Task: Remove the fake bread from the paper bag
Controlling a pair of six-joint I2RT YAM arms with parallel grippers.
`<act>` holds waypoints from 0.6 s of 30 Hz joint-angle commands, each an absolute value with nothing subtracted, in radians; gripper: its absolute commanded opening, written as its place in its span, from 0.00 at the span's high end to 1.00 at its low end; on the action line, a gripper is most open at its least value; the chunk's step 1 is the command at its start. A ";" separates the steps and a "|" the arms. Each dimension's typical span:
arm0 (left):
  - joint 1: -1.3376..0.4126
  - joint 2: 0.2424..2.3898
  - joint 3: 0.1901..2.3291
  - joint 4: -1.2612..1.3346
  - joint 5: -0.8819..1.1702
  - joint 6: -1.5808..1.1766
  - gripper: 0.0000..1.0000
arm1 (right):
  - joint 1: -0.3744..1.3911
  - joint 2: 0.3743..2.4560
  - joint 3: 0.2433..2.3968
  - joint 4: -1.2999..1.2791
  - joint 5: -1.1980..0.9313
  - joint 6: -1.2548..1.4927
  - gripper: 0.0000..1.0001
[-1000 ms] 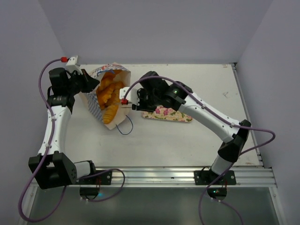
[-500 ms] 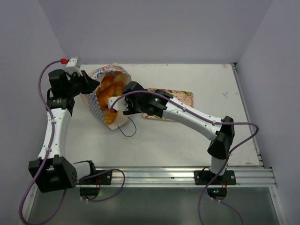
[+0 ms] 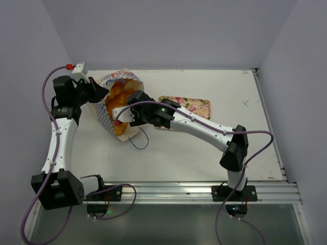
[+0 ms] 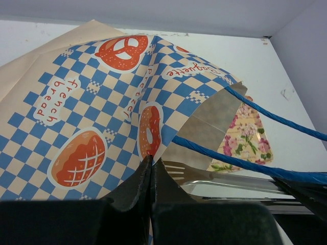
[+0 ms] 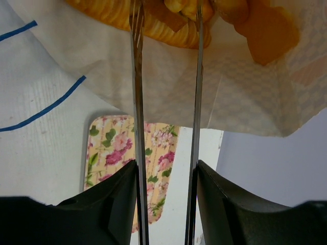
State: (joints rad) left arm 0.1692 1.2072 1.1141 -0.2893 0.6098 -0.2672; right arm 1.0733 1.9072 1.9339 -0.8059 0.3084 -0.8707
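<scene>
**Hidden or unclear.** The tan paper bag point(image 3: 103, 116) with blue-and-white checkered sides rests on the white desk point(image 3: 194, 148), its mouth open toward the overhead camera. The right arm crosses its right edge, and the bag's base cannot be made out. The glossy golden-orange fake bread point(image 3: 118, 99) sits inside the paper bag and is seen only through the mouth. The pieces overlap and cannot be counted. In the right wrist view the fake bread point(image 5: 153, 25) is cut off by the upper edge. The floral-patterned rectangular tray point(image 3: 186, 104) lies just beside the bag, its near left end covered by the right arm. One thin blue cord handle point(image 3: 138, 143) loops onto the desk at the bag's near corner.

**Writing.** The left wrist view shows the checkered wall point(image 4: 92, 112) printed with "french bread" and "Baguette". A vertical word along the fold is not legible. Red-orange pictures show a pretzel, a ring doughnut and a lattice-topped bun.

**Fingers.** The left gripper point(image 3: 97, 92) has its fingers point(image 4: 145, 176) pressed tight together on the bag's checkered wall at the mouth edge. The right gripper point(image 5: 166, 10) has thin fork-like metal fingers point(image 5: 137, 102) standing a narrow way apart. Their tips reach into the bag's mouth on either side of a bread piece. Whether they touch it cannot be told.
</scene>
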 commanded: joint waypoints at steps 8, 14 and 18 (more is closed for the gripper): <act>0.173 1.181 1.123 -0.293 0.643 -0.291 1.00 | 1.086 1.979 2.034 -0.749 0.397 -0.937 0.48; 0.172 1.177 1.121 -0.293 0.640 -0.291 1.00 | 1.097 2.014 2.045 -0.713 0.426 -0.960 0.47; 0.172 1.177 1.118 -0.291 0.643 -0.293 1.00 | 1.106 2.043 2.065 -0.704 0.440 -0.976 0.47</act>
